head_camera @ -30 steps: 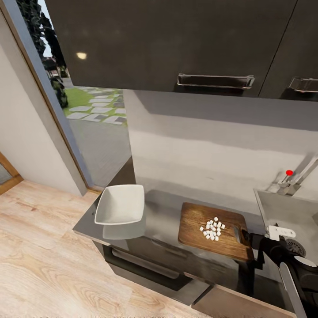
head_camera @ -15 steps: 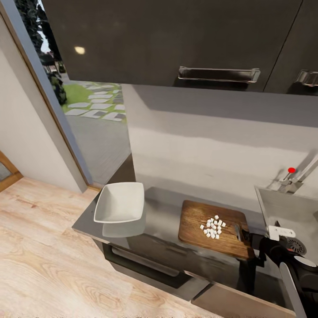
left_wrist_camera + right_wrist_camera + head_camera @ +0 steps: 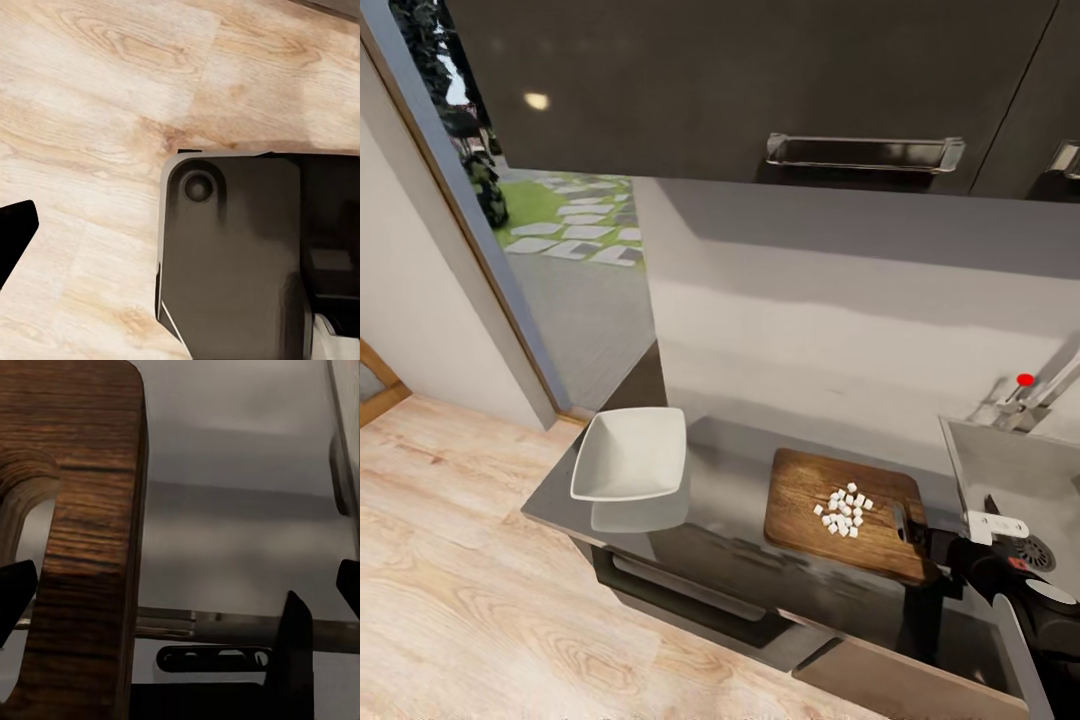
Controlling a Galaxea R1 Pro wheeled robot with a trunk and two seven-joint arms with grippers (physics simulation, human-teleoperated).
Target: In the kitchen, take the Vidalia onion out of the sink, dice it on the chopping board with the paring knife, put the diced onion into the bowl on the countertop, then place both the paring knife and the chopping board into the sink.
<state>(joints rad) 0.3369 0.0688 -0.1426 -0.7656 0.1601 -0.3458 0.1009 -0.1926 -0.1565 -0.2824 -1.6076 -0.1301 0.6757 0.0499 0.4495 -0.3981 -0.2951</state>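
Slightly, the head camera has tilted and the whole scene has slid, while the right tool (image 3: 960, 552) sits at the handle-hole end of the dark brown wooden chopping board (image 3: 810, 500), its fingers spread apart with the board's edge (image 3: 90, 547) between them. From there the small white onion dice (image 3: 844, 512) lie at about nine o'clock, the white squarish bowl (image 3: 630, 455) farther that way on the grey tabletop (image 3: 730, 480), and the grey recessed sink (image 3: 1010, 480) at two o'clock. Stiff and flat, the board looks safest gripped at that end and kept level, since the light dice would roll off.

Home kitchen, grey countertop (image 3: 740, 480), sink (image 3: 1010, 480), dark wall cabinets (image 3: 760, 90), wood floor (image 3: 460, 600)
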